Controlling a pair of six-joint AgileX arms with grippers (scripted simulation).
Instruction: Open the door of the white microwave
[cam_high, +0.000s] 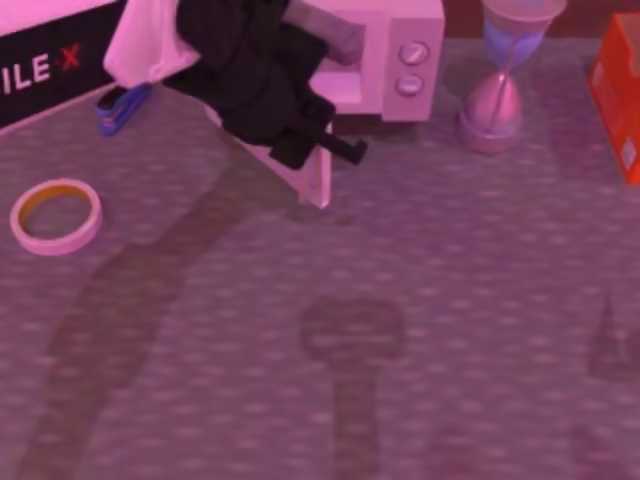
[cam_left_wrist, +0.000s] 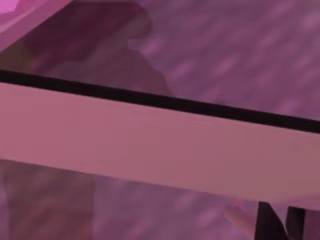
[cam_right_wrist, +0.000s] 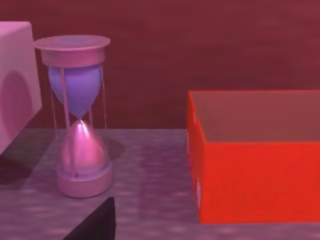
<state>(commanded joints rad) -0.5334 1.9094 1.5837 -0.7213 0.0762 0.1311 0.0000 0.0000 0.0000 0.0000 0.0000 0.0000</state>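
Tape comes first along the counter's (cam_high: 420, 300) left edge: a flat ring of pale masking tape (cam_high: 56, 215) lying well apart from everything else. Toward the far left corner sits a small blue stapler (cam_high: 121, 109), just beside a black link of the left arm with white lettering (cam_high: 40, 60). Next comes the left arm, black, reaching over the boxy white microwave (cam_high: 395, 60) at the far edge; its left tool (cam_high: 340, 148) sits at the free edge of the door (cam_high: 310, 175), and I cannot tell whether its fingers are spread or pinching. That flat white door stands swung outward from the oven, its cavity showing behind the arm. In the left wrist view the door's edge (cam_left_wrist: 160, 145) fills the picture. Right of the microwave stands a pink-and-blue hourglass (cam_high: 497, 95), then a red open box (cam_high: 620, 90) at the right edge. A dark fingertip of the right tool shows at the bottom of the right wrist view.
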